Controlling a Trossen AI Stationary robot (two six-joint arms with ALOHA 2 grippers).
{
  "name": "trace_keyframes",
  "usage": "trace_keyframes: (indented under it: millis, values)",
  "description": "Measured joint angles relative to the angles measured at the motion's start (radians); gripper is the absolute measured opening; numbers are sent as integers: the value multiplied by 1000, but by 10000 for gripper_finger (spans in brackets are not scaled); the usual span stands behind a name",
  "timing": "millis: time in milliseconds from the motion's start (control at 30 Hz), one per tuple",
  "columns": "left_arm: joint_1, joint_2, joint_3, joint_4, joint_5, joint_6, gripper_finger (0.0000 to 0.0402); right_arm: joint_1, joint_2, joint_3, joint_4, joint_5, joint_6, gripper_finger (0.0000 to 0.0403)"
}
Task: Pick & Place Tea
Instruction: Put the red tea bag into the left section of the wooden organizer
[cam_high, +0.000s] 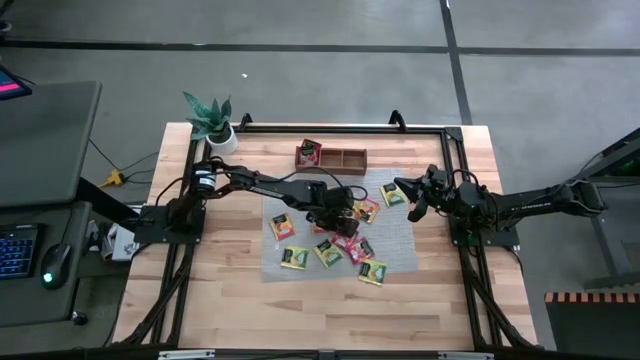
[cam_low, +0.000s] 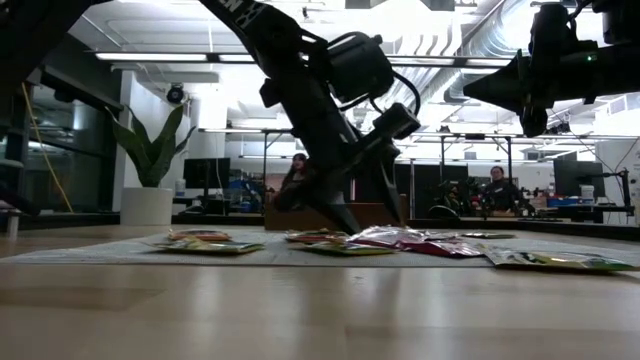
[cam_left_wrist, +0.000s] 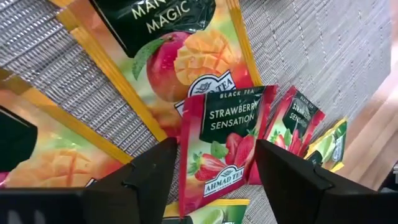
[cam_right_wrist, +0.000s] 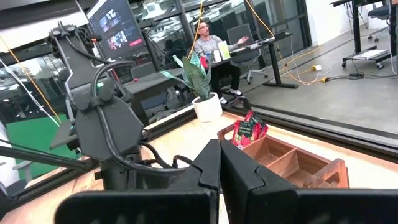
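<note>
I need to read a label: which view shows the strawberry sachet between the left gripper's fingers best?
The left wrist view: the strawberry sachet is near its centre, lettering legible, between the open left gripper. The high view shows only small red sachets there; the low view an edge-on pile; the right wrist view nothing.

In the left wrist view, the red square tea sachet (cam_left_wrist: 224, 146) carries a dark green label patch reading "BLACK TEA" and "STRAWBERRY SENSATION", with "AHMAD TEA" printed near its lower edge. The orange-and-yellow mango sachet (cam_left_wrist: 180, 56) beside it shows "MAGIC" on its dark patch, under a cut-off word beginning "MAN". A second red sachet (cam_left_wrist: 295, 124) bears "SENSATION".
</note>
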Motion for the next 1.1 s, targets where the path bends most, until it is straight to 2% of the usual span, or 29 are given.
trace_keyframes:
  millis: [167, 467, 533, 867, 1100]
  values:
    - [1, 2, -3, -5, -3, -1, 170, 0, 0, 0, 0, 0, 0, 1]
    - [2, 6, -4, -6, 6, -2, 28, 0, 0, 0, 0, 0, 0, 1]
    - [1, 7, -4, -4, 7, 4, 8, 0, 0, 0, 1, 0, 0, 1]
    - [1, 7, 0, -8, 17, 12, 1, 0, 0, 0, 1, 0, 0, 1]
    - [-1, 9, 140, -191, 13, 95, 0, 0, 0, 0, 1, 0, 0, 1]
